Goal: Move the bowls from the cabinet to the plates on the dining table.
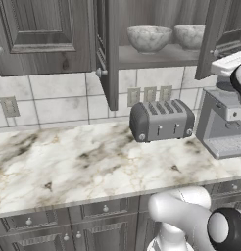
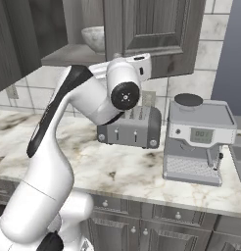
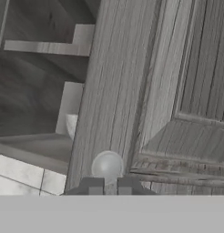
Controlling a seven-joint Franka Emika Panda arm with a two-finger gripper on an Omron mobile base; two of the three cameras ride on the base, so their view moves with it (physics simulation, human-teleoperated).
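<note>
Two mottled grey-white bowls (image 1: 149,38) sit deep and round.

Grey-white bowls (image 1: 149,38), dk-grey cabinet (image 1: 41,29), prob woodgrain.

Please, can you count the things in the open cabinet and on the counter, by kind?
Marble bowls: 2
Toaster: 1
Coffee machine: 1
Total: 4
</note>
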